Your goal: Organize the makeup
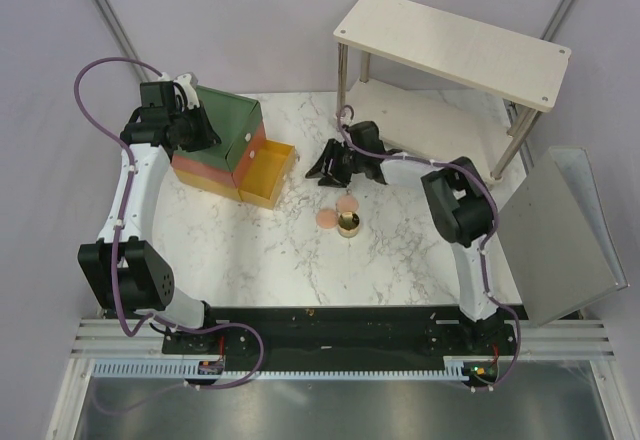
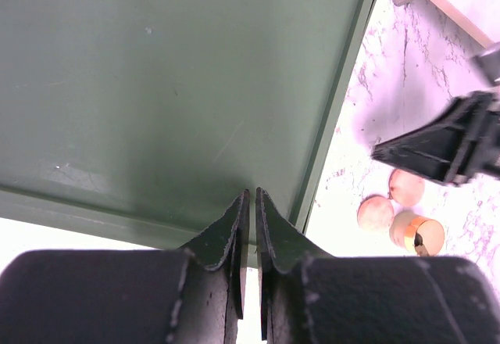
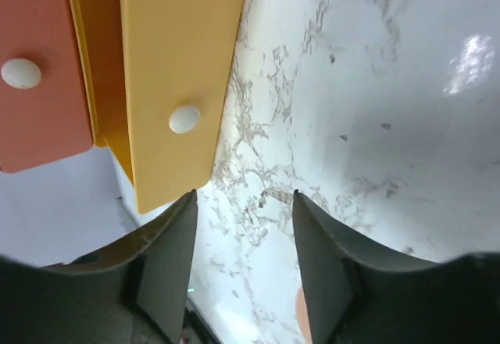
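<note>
At centre of the top view, on the marble table [image 1: 250, 260]: pink discs [image 1: 348, 203], a pair, with the gold pot [image 1: 350, 225] just below them, all closely clustered; no other makeup visible

Right gripper [image 1: 333, 172]: jaws released, empty, just above the cluster, beside the pulled-out yellow drawer [image 1: 268, 175]

Left gripper [image 1: 195, 130]: jaws clenched on nothing, over the green top of the drawer box [image 1: 230, 110], probably steadying it

Step, judged: take one item to the drawer. Straddle the upper disc alone, descend straight, avoid nudging its neighbours

Clearances: lift above the drawer's raised front wall; shelf [image 1: 450, 35] legs crowd the upper right; bare marble at lower left gives swing room
</note>
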Tool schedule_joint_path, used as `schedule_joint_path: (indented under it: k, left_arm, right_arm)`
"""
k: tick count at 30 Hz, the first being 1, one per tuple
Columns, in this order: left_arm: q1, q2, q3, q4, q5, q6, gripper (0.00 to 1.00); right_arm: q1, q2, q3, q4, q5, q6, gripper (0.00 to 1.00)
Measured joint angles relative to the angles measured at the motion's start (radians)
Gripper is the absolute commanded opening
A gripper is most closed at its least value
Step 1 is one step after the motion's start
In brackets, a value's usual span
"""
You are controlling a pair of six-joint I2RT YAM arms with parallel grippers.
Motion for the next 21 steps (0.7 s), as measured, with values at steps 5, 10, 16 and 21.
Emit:
schedule_joint_path:
  k: [5, 10, 16, 21]
  left_arm:
    - [0.0, 0.0, 0.0, 0.0, 0.0, 0.0, 0.15]
    - [0.0, 0.0, -0.003, 0.003, 0.002, 0.0, 0.15]
    - [0.0, -0.001, -0.009, 0.012, 0.009, 0.0, 0.15]
    - [0.0, -0.004, -0.015, 0.02, 0.01, 0.0, 0.15]
  right_arm:
    - [-0.009, -0.13, 0.135, -0.354, 0.129, -0.311, 0.72]
    - [0.007, -0.238, 0.212, -0.615, 0.249, -0.549, 0.72]
    - [0.081, -0.306, 0.16, -0.827, 0.361, -0.705, 0.7]
    - [0.178, -0.324, 0.077, -0.921, 0.407, -0.742, 0.7]
